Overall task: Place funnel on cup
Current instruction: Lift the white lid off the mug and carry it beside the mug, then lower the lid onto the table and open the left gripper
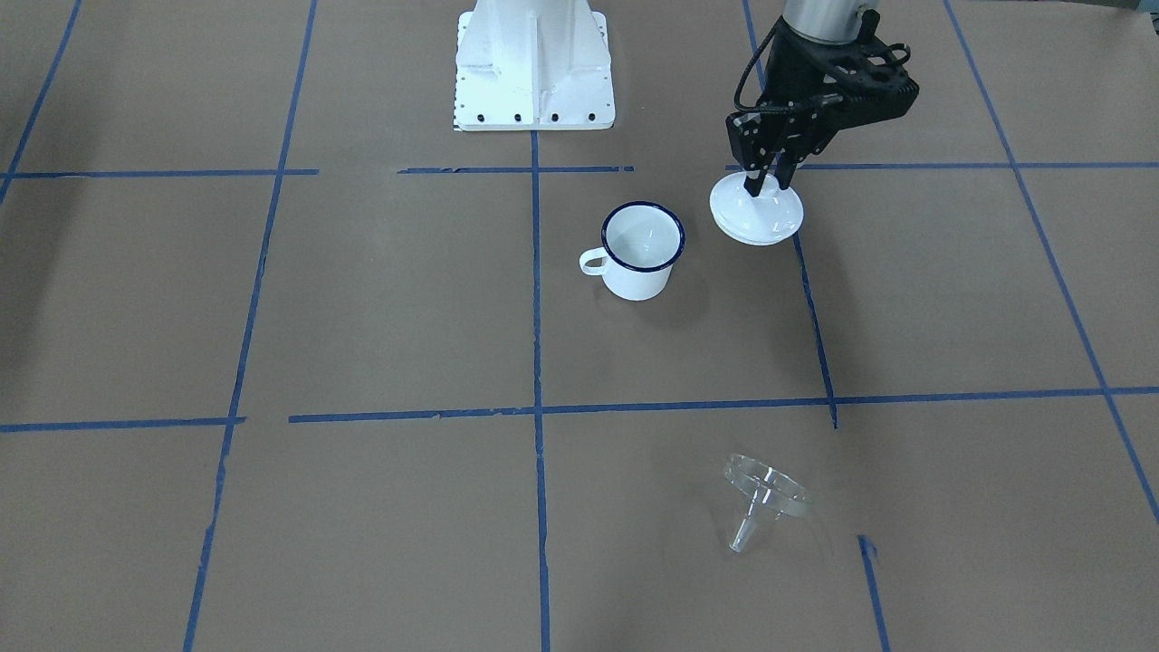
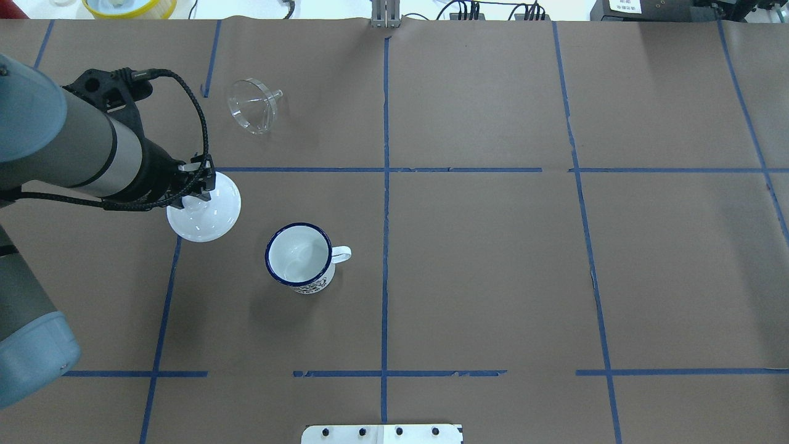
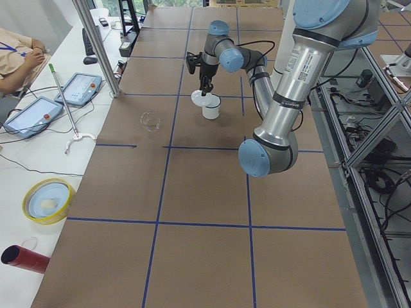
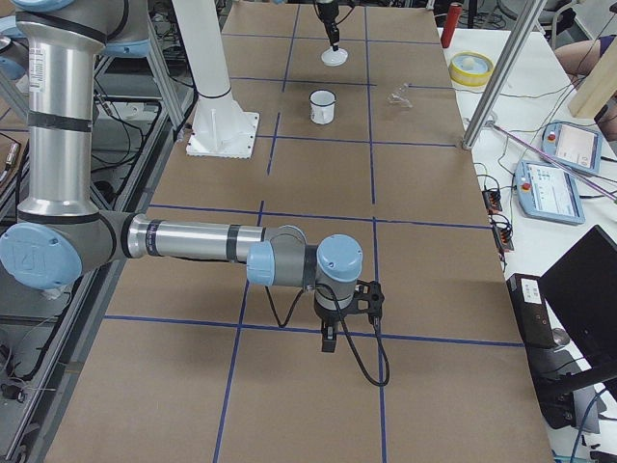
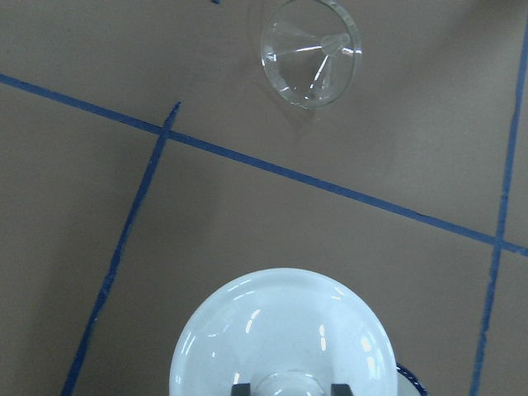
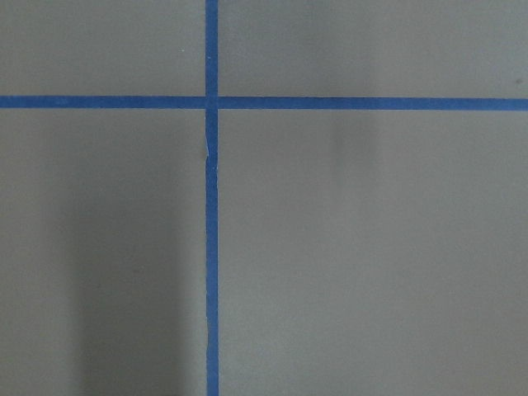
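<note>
The clear funnel (image 1: 765, 493) lies on its side on the brown table, far from the robot; it also shows in the overhead view (image 2: 253, 106) and the left wrist view (image 5: 311, 51). The white cup (image 1: 641, 249) with a dark blue rim stands upright and empty near the table's middle (image 2: 300, 256). My left gripper (image 1: 768, 184) is shut on the knob of a round white lid (image 1: 757, 217), held beside the cup on its left (image 2: 206, 216). The lid is clear of the table. My right gripper (image 4: 328, 340) hangs over bare table far from these; it is open.
The white robot base (image 1: 534, 68) stands at the table's near edge. A yellow bowl (image 2: 129, 6) and operator tablets (image 4: 549, 188) lie beyond the far edge. Blue tape lines (image 2: 385, 169) grid the brown table.
</note>
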`<state>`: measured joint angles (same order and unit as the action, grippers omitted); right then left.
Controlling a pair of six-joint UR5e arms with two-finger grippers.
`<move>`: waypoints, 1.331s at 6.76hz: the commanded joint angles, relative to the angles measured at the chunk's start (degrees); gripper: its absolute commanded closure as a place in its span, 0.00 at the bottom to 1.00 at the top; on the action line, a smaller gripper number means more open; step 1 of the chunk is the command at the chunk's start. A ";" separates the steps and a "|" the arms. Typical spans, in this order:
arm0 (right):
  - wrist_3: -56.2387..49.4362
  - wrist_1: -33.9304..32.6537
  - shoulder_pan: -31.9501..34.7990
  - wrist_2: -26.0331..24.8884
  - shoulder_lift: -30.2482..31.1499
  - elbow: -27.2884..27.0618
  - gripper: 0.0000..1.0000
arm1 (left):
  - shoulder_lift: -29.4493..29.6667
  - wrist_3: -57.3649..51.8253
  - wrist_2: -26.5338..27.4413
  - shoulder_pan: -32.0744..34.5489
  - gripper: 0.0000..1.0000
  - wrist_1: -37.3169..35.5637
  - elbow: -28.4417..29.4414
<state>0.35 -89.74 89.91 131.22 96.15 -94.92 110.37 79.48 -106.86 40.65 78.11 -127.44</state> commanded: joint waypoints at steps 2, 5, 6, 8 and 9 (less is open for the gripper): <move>0.00 0.00 0.00 0.00 0.00 0.00 0.00 | -7.09 1.89 -0.28 -3.36 1.00 14.79 9.55; 0.00 0.00 0.00 0.00 0.00 0.00 0.00 | -7.27 2.08 -0.37 -3.92 1.00 21.28 16.51; 0.00 0.00 0.00 0.00 0.00 0.00 0.00 | -7.36 1.99 -0.37 -4.00 1.00 21.47 17.74; 0.00 0.00 0.00 0.00 0.00 0.00 0.00 | -7.36 1.99 -0.37 -4.35 1.00 21.56 18.97; 0.00 0.00 0.00 0.00 0.00 0.00 0.00 | -7.36 1.99 -0.37 -4.35 1.00 23.13 20.11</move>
<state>0.35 -89.74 89.91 131.22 96.15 -94.92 103.01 81.48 -107.23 36.41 99.98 -108.53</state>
